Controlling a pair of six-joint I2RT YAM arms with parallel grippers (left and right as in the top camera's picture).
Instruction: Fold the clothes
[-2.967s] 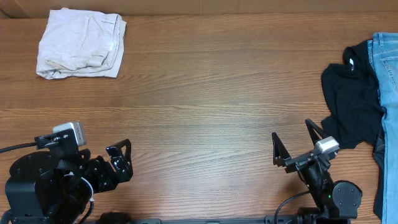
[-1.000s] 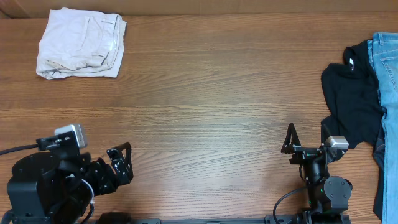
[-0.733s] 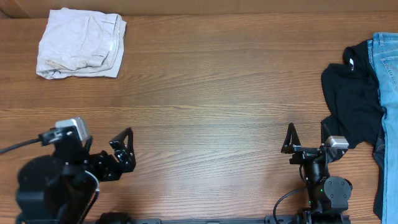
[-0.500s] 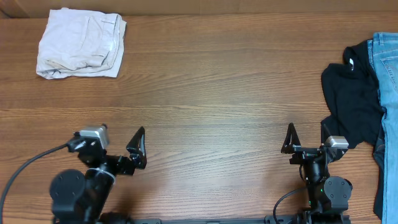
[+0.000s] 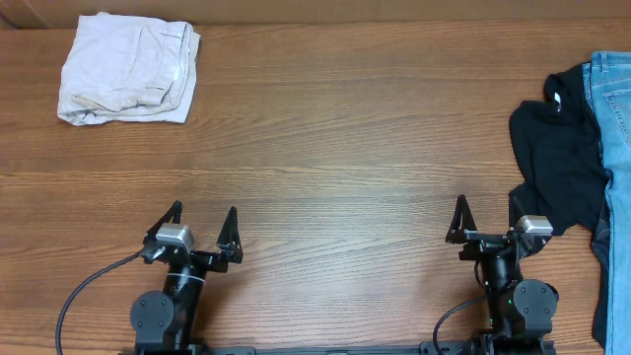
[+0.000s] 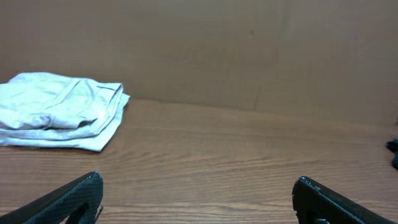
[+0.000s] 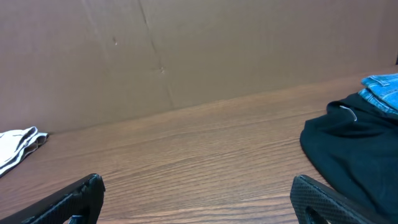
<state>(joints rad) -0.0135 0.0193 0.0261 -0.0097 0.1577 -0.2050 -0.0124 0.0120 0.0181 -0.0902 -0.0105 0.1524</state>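
– Shorts (image 5: 128, 69), where do they lie?
– At the far left corner of the worktop (image 5: 345, 148), in a compact, rather rumpled bundle. The left wrist view shows them (image 6: 59, 111) as several stacked layers, with a stitched seam on top, close to the brown wall (image 6: 249, 50) behind.
– Is anything touching them?
– No. Both arms sit at the near edge, well apart from the bundle.
– And the left hand (image 5: 203, 210)?
– Spread wide, nothing between its fingers. Its own camera shows the two dark tips low in the picture, with bare wood in the gap (image 6: 197, 180).
– The right hand (image 5: 487, 209)?
– Spread wide too, and holding nothing. From above, its right finger stands just beside the hem of a black garment (image 5: 557, 163); I cannot tell whether they touch. Its wrist view also shows bare wood between the tips (image 7: 196, 180).
– What else lies there?
– The black garment is heaped at the right edge, partly over blue jeans (image 5: 616, 128). The right wrist camera catches both, black (image 7: 348, 149) in front and jeans (image 7: 382, 84) behind, plus a sliver of the shorts (image 7: 15, 146) at its far left.
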